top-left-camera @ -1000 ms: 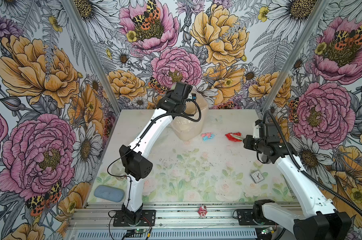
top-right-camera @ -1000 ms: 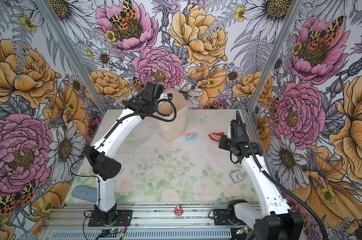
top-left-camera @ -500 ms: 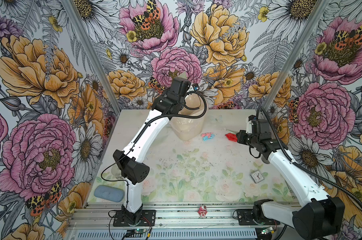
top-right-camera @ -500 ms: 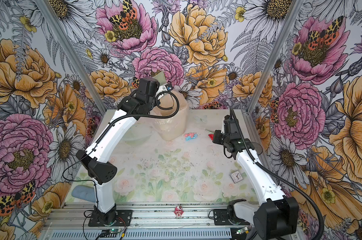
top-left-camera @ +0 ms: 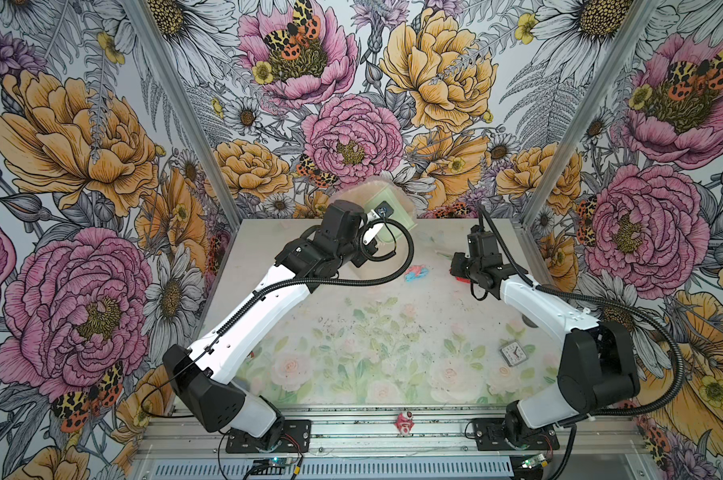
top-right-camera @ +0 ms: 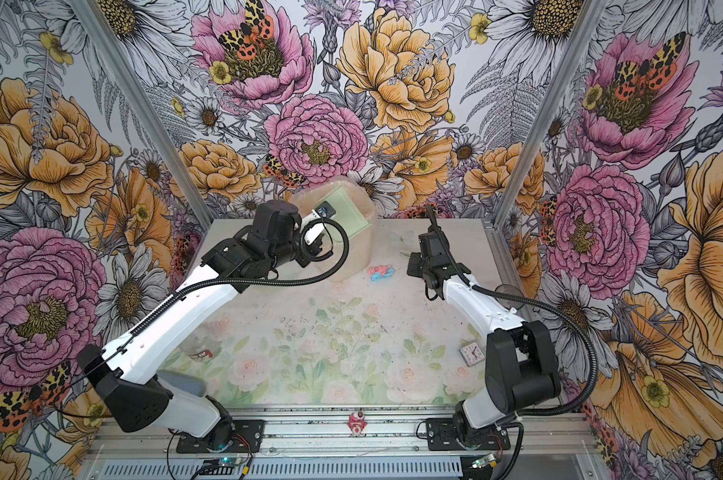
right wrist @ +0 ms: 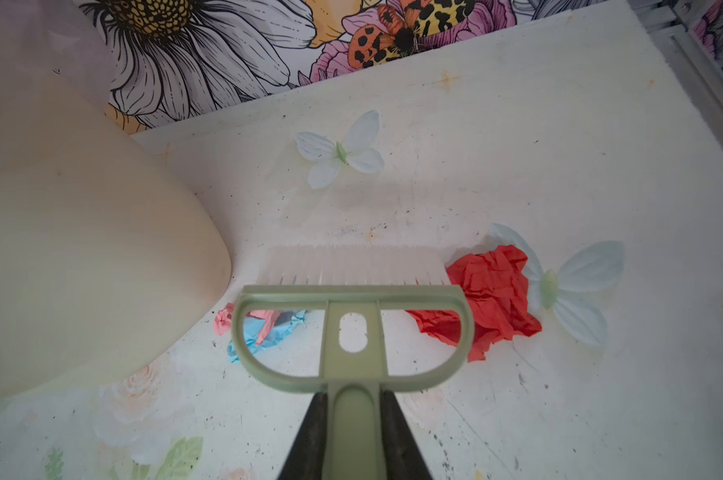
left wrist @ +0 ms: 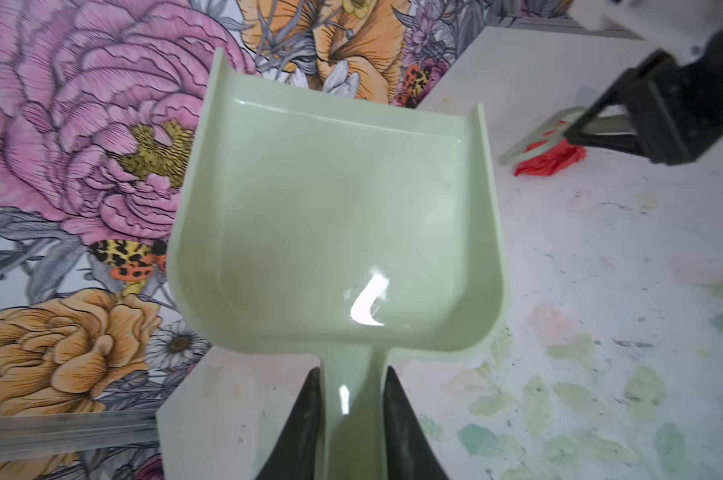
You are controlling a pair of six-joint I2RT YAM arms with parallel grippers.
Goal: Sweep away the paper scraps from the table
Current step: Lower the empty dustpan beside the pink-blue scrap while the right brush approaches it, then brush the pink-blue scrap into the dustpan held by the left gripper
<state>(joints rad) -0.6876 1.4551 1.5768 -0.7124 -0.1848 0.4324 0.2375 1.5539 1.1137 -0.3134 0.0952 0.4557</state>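
A crumpled red paper scrap [right wrist: 492, 299] lies on the table [top-left-camera: 372, 332] beside the pale bristles of the green brush [right wrist: 351, 270]. Pink and light blue scraps [right wrist: 260, 328] lie behind the brush frame, and they show in both top views [top-left-camera: 417, 272] [top-right-camera: 381, 272]. My right gripper [right wrist: 353, 415] is shut on the brush handle, low over the red scrap [left wrist: 546, 160]. My left gripper [left wrist: 351, 399] is shut on the handle of the pale green dustpan [left wrist: 334, 216]. The empty pan is held high at the back [top-left-camera: 393, 212], over a translucent bin [top-right-camera: 351, 257].
The bin's wall [right wrist: 81, 249] stands close to the brush. Two pale butterflies [right wrist: 339, 153] [right wrist: 559, 282] are printed on the back of the table. A small clock [top-left-camera: 514, 353] sits front right, a figurine [top-left-camera: 404, 422] on the front rail, a jar [top-right-camera: 199, 351] under the left arm.
My right arm has carried the brush left and toward the back, so it is now beside the red scrap. My left arm has moved at about the same height and turned the dustpan up over the bin.
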